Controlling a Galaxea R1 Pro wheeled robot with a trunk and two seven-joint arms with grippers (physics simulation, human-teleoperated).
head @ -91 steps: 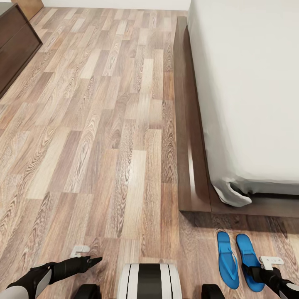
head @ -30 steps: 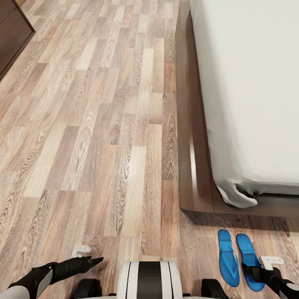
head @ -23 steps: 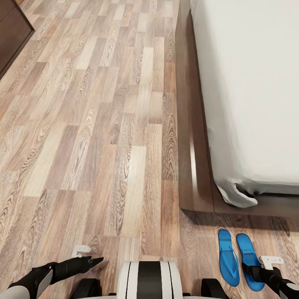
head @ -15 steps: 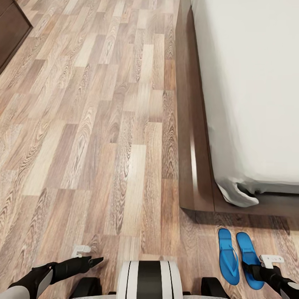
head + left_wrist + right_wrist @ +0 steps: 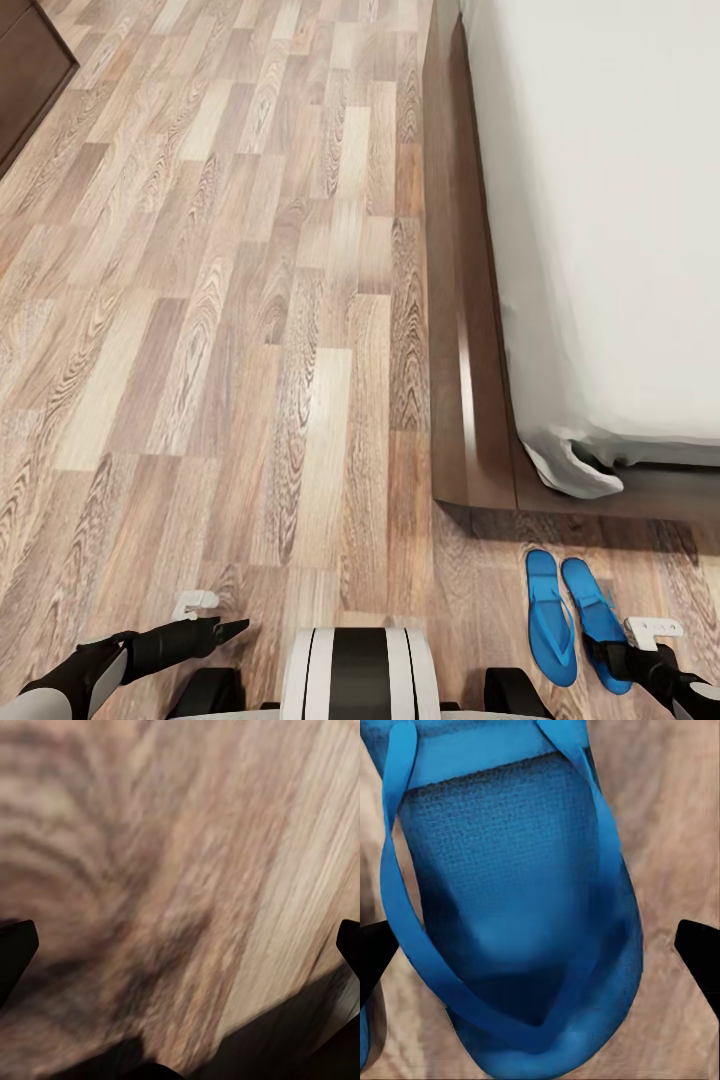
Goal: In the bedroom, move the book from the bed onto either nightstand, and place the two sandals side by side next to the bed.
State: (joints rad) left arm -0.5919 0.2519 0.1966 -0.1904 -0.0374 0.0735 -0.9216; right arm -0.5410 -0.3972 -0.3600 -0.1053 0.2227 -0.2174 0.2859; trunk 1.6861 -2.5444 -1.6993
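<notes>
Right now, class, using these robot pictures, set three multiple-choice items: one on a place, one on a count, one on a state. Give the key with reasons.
1. Where do the sandals lie?
A. On the mattress
B. On the floor by the bed's corner
C. On a nightstand

2. How many blue sandals show in the head view?
A. One
B. Two
C. Three

3. How is the right gripper?
A. Open over a sandal
B. Shut on a book
C. Shut on a sandal strap

Key: 1 B, the sandals rest on the floor just past the bed frame's corner. 2 B, a pair lies side by side. 3 A, in the right wrist view the right gripper has its fingertips spread wide on either side of a sandal.
</notes>
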